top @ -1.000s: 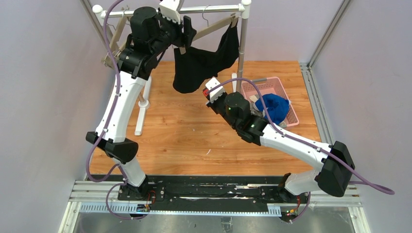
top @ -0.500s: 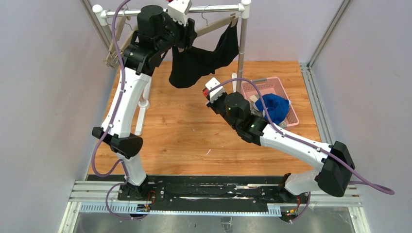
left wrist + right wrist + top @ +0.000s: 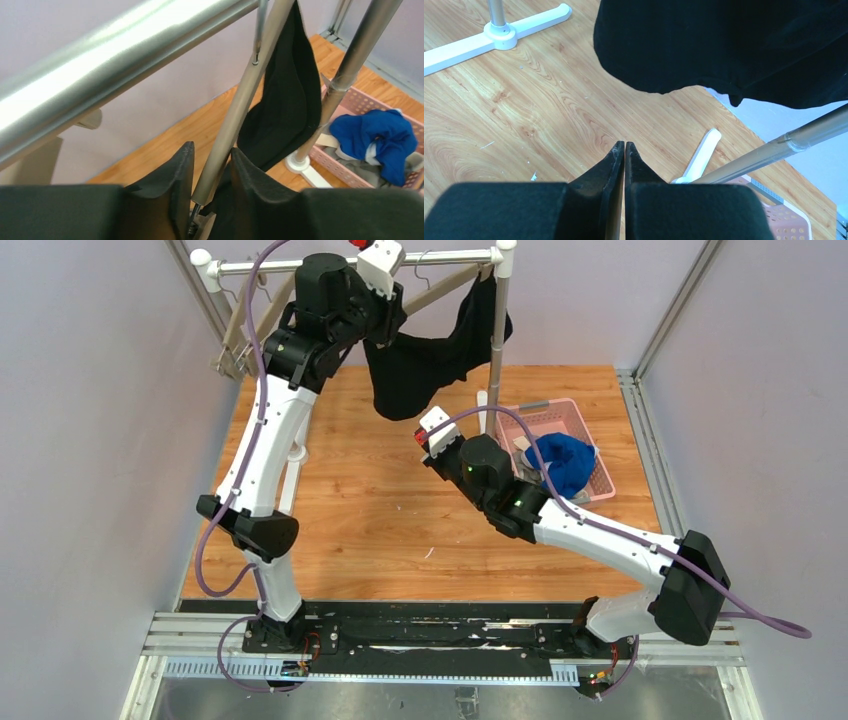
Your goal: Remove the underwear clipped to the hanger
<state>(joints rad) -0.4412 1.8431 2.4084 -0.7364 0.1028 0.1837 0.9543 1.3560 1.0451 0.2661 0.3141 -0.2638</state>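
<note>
The black underwear (image 3: 420,365) hangs from a beige hanger bar (image 3: 440,292) on the rail, one corner up by the rack post. My left gripper (image 3: 385,325) is at the bar's lower left end. In the left wrist view its jaws (image 3: 210,146) straddle the hanger bar (image 3: 240,115) at a narrow opening, with a clip low between them and the black underwear (image 3: 287,100) beyond. My right gripper (image 3: 432,430) hovers shut and empty under the black underwear (image 3: 724,45). Blue underwear (image 3: 562,460) lies on grey underwear (image 3: 360,167) in the pink basket (image 3: 600,475).
The metal rail (image 3: 300,264) runs across the back, and its upright post (image 3: 498,340) stands just left of the basket. A white rack foot (image 3: 292,475) rests on the wooden floor at the left. Another beige hanger (image 3: 235,335) hangs at the rail's left end.
My left arm has lowered a little and moved slightly right at the hanger, and its jaws have narrowed around the bar. The black underwear has swung right. My right gripper has barely moved.
</note>
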